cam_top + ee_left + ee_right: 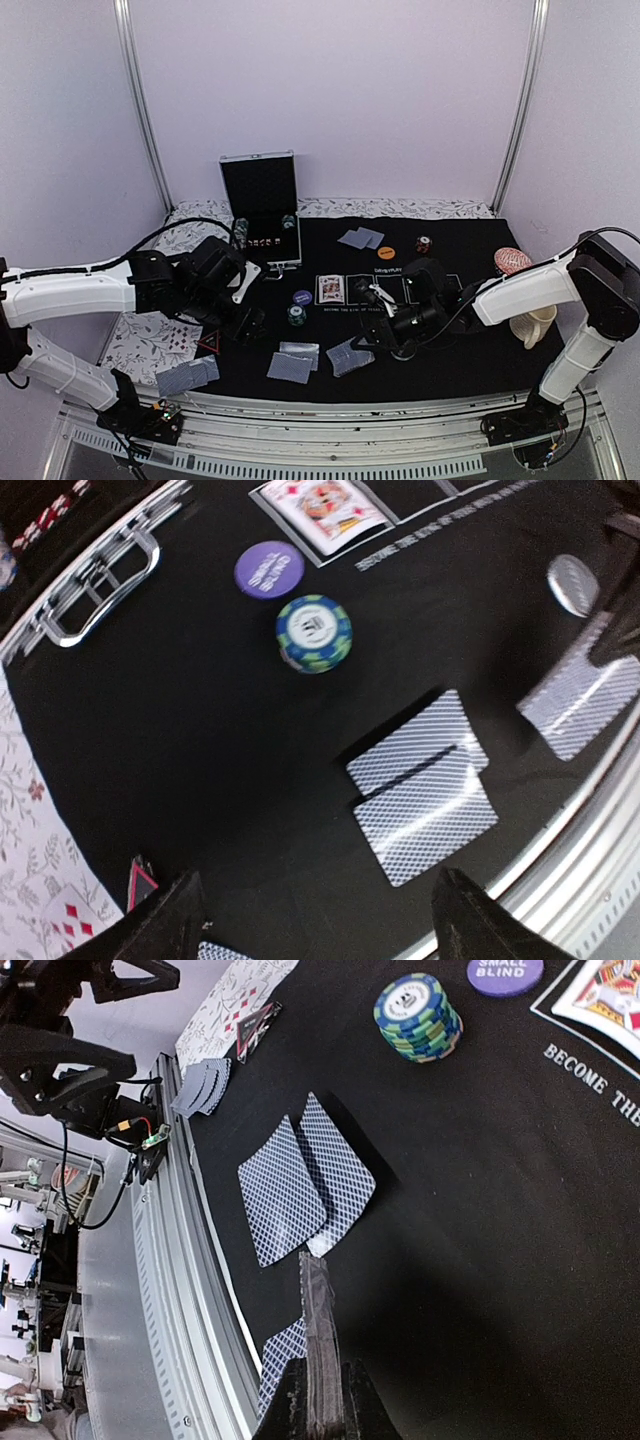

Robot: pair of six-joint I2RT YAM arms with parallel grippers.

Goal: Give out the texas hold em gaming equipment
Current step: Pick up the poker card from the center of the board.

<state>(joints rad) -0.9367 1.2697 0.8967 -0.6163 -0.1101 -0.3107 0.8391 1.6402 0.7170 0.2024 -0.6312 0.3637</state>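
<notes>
My left gripper (325, 932) hangs open over bare black mat (200, 740), nothing between its fingers (165, 920). Ahead of it lie two overlapping face-down cards (420, 785), a green-blue chip stack (314, 632), a purple small-blind disc (269, 567) and a face-up card (322, 505). A red triangle marker (140, 880) sits at its left. My right gripper (320, 1400) is shut on a narrow dark strip, just above the mat near the front card pairs (300, 1180). From above, the left gripper (243, 322) is left of the chip stack (297, 315) and the right gripper (378, 338) is beside another card pair (350, 357).
An open chip case (260, 205) stands at the back left. Far cards (360, 238), an orange chip (387, 253) and a red-black chip (424, 244) lie at the mat's back. A cream mug (530, 325) sits right. More cards (188, 375) rest at the front left, near the metal rail (170, 1290).
</notes>
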